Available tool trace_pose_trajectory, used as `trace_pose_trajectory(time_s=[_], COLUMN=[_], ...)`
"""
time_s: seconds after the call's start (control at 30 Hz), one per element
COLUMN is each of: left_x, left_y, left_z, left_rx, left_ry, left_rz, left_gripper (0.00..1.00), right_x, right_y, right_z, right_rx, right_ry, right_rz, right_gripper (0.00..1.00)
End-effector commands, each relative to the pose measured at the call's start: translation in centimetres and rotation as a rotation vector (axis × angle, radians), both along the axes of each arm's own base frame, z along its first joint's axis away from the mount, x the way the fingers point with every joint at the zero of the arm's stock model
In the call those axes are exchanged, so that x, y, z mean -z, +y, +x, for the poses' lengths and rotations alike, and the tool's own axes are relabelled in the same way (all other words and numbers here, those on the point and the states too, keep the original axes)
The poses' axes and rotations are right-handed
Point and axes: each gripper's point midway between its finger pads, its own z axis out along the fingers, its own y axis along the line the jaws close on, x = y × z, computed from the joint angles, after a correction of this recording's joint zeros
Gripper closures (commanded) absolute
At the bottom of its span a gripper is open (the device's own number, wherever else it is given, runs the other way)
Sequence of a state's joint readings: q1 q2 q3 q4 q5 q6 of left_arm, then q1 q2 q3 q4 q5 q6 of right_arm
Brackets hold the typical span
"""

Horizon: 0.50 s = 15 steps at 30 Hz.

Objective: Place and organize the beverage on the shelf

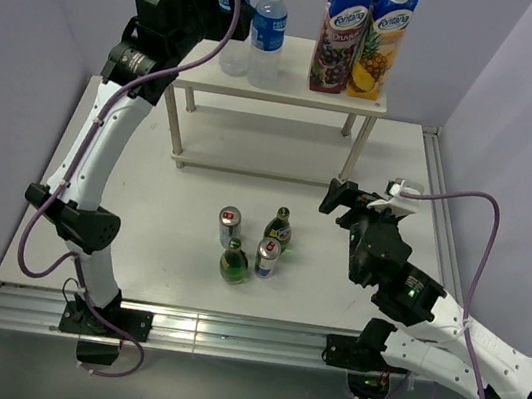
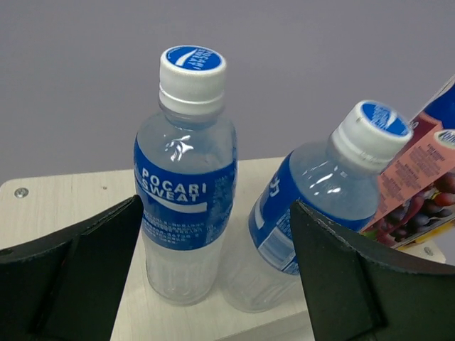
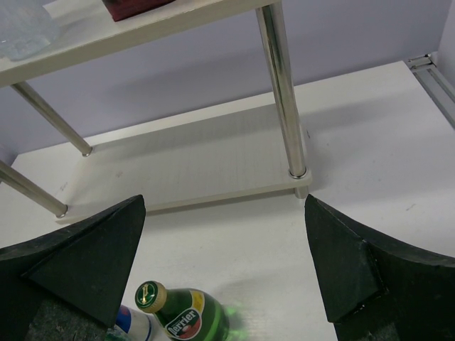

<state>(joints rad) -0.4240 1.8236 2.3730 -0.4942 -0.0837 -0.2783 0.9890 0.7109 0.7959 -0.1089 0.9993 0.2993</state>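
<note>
**Top view:** Two water bottles (image 1: pixel 269 36) and two juice cartons (image 1: pixel 362 38) are already stood on the upper board of the shelf (image 1: pixel 297 68). Two green bottles (image 1: pixel 278 229) and two cans (image 1: pixel 230 224) are left on the table (image 1: pixel 163 274), in front of the shelf.

**Left wrist view:** The left gripper (image 2: pixel 213 213) is spread open astride one upright water bottle, which is not gripped.

**Right wrist view:** The right gripper (image 3: pixel 224 206) is held wide open above a green bottle, and nothing is gripped. About half the task is judged done.

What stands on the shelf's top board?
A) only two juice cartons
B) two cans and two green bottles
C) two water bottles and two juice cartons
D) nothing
C: the shelf holds two Pocari Sweat bottles at the left of its top board and two juice cartons at the right.
</note>
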Motion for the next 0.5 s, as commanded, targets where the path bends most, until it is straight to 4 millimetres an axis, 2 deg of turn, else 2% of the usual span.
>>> trace_pose_trajectory(time_s=[0.0, 0.47], left_x=[-1.0, 0.3], left_y=[-0.1, 1.5], left_z=[-1.2, -3.0], left_rx=[0.023, -0.013], left_ry=[-0.035, 0.002], left_rz=[-0.012, 0.021], left_gripper=[0.1, 0.11], right_x=[-0.1, 0.4], right_y=[-0.1, 0.3], right_z=[0.2, 0.3], right_rx=[0.005, -0.003], right_ry=[-0.005, 0.004], right_rz=[0.025, 0.029], right_gripper=[0.0, 0.0])
